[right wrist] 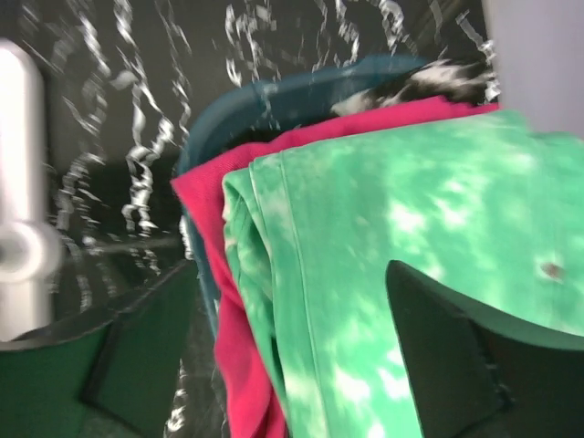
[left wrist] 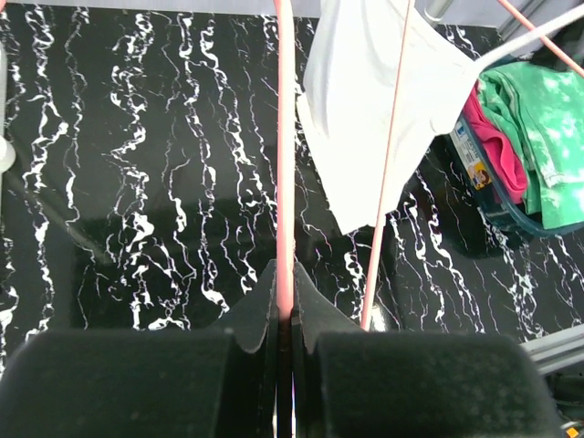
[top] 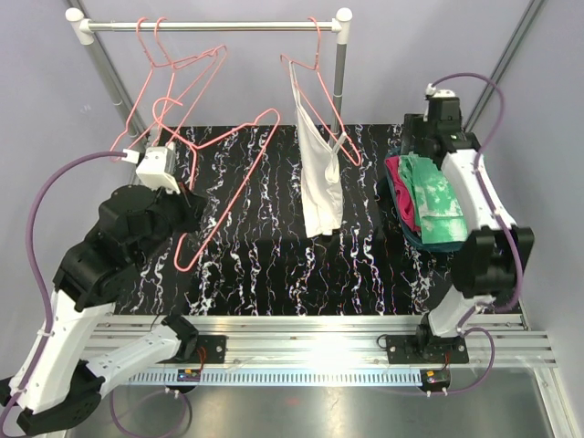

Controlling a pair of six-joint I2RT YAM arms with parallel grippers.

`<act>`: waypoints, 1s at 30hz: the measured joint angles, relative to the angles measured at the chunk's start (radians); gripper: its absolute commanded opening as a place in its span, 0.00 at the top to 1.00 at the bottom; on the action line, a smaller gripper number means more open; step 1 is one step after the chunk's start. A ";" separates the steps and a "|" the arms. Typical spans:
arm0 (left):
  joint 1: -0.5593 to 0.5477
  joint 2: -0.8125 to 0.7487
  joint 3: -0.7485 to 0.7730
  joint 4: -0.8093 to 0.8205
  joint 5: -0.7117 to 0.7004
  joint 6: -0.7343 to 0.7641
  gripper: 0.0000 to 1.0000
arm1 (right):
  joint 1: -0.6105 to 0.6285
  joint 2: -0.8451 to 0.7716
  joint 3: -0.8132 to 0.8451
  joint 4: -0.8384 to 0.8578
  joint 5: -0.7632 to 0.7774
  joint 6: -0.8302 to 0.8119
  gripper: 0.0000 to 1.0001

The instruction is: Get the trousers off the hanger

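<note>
The left gripper (top: 193, 210) sits over the left half of the black marbled surface (top: 274, 274). Its jaws are closed tight on a thin wire of a bare pink hanger (top: 239, 173). In the left wrist view that wire (left wrist: 285, 182) runs straight up out of the pinched fingertips (left wrist: 265, 315), and nothing hangs on it.

The green trousers (top: 438, 205) are off any hanger. They lie folded on top of a pile in a teal bin (top: 415, 239) at the right edge of the surface. A pink garment (top: 400, 187) lies under them, showing along their left side.

The right gripper (top: 422, 146) hangs over the far end of that pile. In the right wrist view its jaws stand wide apart, 1 finger (right wrist: 137, 356) on each side, with the green trousers (right wrist: 392, 210) spread beneath them. Whether the fingers touch the cloth cannot be told. The pink garment (right wrist: 237, 365) and the bin's rim (right wrist: 228, 114) show to the left.

Along the far edge a rail (top: 214, 26) spans 2 posts. A white garment (top: 321, 178) hangs from another pink hanger (top: 315, 68) right of the rail's middle, its hem just above the surface. 2 more pink hooks (top: 151, 41) grip the rail near its left end. Which wires below belong to which hook cannot be told.
</note>
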 measured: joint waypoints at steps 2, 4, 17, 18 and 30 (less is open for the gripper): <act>0.000 0.017 0.029 -0.016 -0.012 0.000 1.00 | -0.012 -0.091 -0.031 0.010 -0.009 0.039 0.01; 0.000 0.040 0.066 -0.036 -0.025 0.000 1.00 | -0.029 -0.163 -0.071 0.025 -0.013 0.080 0.01; 0.000 0.299 0.444 -0.167 -0.120 0.062 1.00 | -0.227 0.034 -0.342 0.150 -0.130 0.256 0.00; 0.000 0.307 0.455 -0.173 -0.123 0.068 1.00 | -0.231 0.034 -0.349 0.158 -0.143 0.256 0.00; 0.000 0.337 0.433 -0.130 -0.254 0.169 1.00 | -0.226 -0.137 -0.294 0.008 -0.214 0.296 0.01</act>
